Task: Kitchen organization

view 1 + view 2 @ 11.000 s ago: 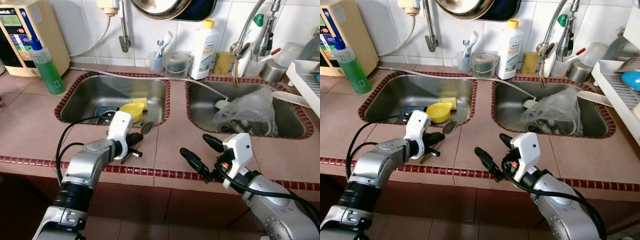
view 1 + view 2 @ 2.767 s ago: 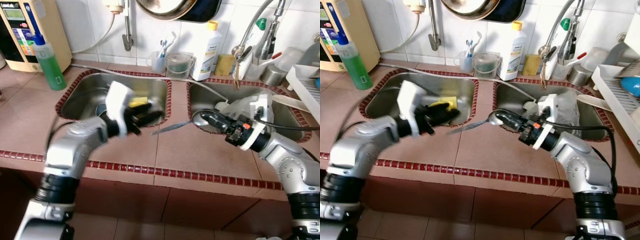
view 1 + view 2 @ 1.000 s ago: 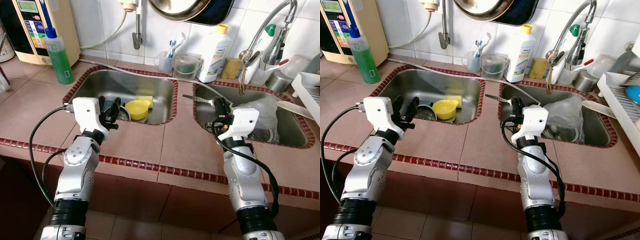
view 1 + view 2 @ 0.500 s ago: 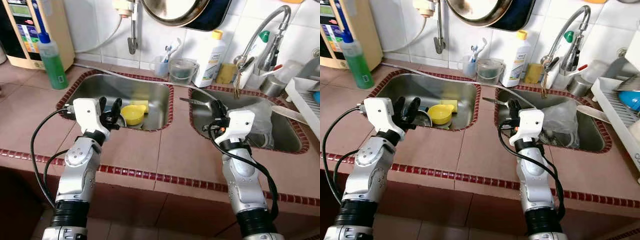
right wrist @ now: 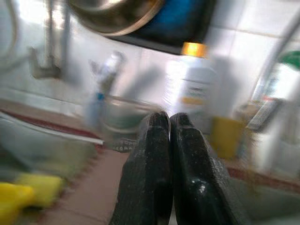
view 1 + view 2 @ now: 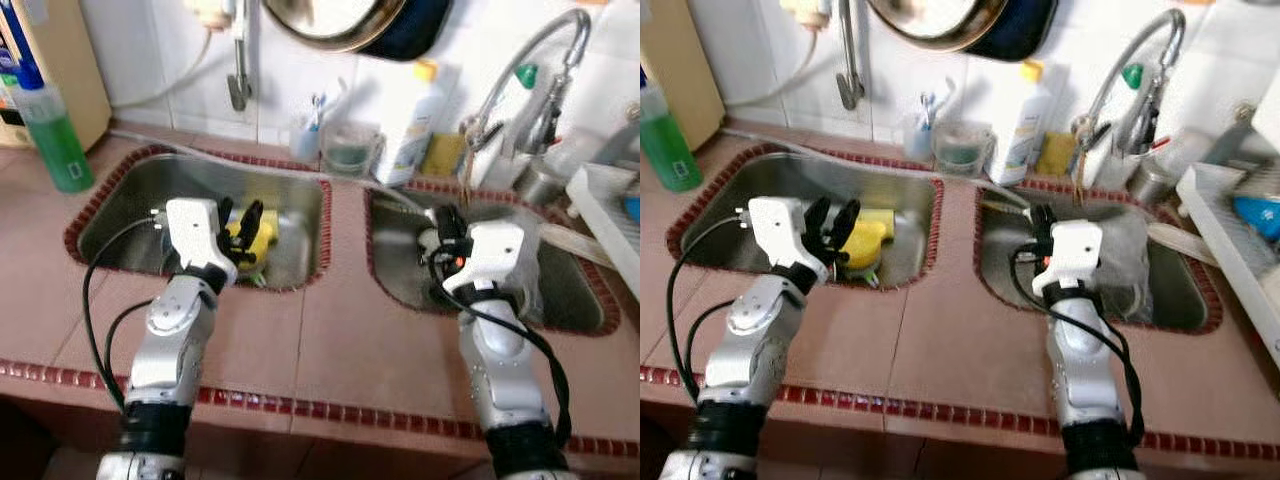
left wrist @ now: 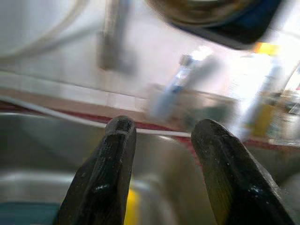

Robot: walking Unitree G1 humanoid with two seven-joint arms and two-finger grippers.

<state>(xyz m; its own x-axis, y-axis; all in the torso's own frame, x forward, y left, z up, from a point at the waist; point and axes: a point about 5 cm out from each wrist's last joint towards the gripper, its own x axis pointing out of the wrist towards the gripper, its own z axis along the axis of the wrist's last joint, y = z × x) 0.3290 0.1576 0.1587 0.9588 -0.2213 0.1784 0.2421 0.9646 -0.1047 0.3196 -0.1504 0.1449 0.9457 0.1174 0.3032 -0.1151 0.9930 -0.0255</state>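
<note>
Left eye view: left claw (image 6: 246, 226) is spread wide, holding nothing, right over the yellow bowl (image 6: 246, 243) down in the left sink (image 6: 140, 215). Right claw (image 5: 168, 123) is clenched tight over the other basin, so left looks nearer.
</note>
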